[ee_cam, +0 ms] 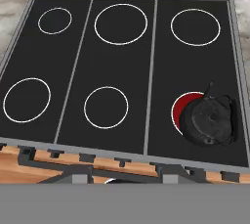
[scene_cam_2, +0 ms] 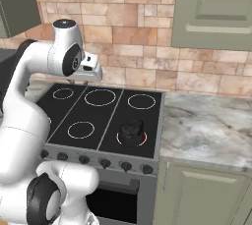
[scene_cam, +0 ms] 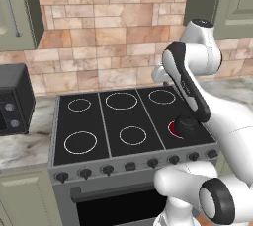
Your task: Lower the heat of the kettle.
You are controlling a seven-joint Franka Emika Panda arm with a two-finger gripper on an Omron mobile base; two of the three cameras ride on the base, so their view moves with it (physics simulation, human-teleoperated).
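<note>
Hand view: the stove top (ee_cam: 122, 47) is seen from above, with the kettle (ee_cam: 211, 121) standing on the front right burner (ee_cam: 181, 110), whose ring glows red (the other five rings are drawn white and appear unlit). The kettle is set slightly off the ring's centre, toward the stove's right edge. In the right base view the kettle (scene_cam_2: 131, 131) is found at the near right corner of the cooktop, and directly below it, on the front panel, a row of small dark dials (scene_cam_2: 126, 165) is ranged. The gripper (scene_cam_2: 91, 74) is held high over the front of the stove, well apart from kettle and dials alike; its jaws are hidden by the hand, so whether they are spread or pressed together cannot be told. The coming move is judged to turn on one relation: the dial governing the lit burner lies forward of and below the jaws, toward the robot's right, at the panel's right end (scene_cam: 192, 156).
</note>
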